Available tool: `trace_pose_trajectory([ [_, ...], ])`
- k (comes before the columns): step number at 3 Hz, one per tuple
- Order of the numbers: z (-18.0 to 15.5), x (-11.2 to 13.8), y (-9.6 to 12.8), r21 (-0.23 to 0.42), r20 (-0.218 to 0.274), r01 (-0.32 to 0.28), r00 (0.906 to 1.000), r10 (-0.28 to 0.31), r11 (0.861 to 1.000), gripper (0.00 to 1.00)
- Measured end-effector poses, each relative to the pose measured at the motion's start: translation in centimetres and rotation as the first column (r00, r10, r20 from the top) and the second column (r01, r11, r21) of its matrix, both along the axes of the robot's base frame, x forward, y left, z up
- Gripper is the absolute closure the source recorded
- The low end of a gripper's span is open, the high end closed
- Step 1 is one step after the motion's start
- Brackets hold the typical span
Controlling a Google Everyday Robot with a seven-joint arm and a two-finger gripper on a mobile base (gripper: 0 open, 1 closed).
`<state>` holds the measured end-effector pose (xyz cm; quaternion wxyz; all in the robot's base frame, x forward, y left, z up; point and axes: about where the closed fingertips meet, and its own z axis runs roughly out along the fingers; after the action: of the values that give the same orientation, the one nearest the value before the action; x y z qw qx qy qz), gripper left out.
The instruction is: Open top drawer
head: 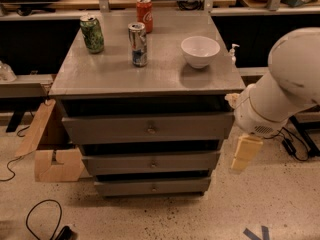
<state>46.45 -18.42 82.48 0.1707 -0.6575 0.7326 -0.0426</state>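
The top drawer (115,129) is the widest of three grey drawers in a grey cabinet (100,76). It has a small round knob (151,130) at its middle, and a dark gap shows above its front. Two narrower drawers (125,163) sit below it. My gripper (245,154) hangs down from the white arm (280,94). It is just right of the cabinet, at the height of the cabinet top, and touches no drawer or knob.
On the cabinet top stand a green can (92,34), a silver-blue can (138,44), a red cola can (144,15) and a white bowl (200,51). A cardboard box (50,154) leans at the left. Cables (42,219) lie on the floor. Benches (50,4) run behind.
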Motion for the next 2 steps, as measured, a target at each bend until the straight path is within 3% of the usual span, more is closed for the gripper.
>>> trace_pose_trajectory([
  [1,-5.11,1.91,1.01,-0.020,0.018,-0.038,0.9991,0.038,0.999,0.00],
  [2,-5.11,1.91,1.01,-0.020,0.018,-0.038,0.9991,0.038,0.999,0.00],
])
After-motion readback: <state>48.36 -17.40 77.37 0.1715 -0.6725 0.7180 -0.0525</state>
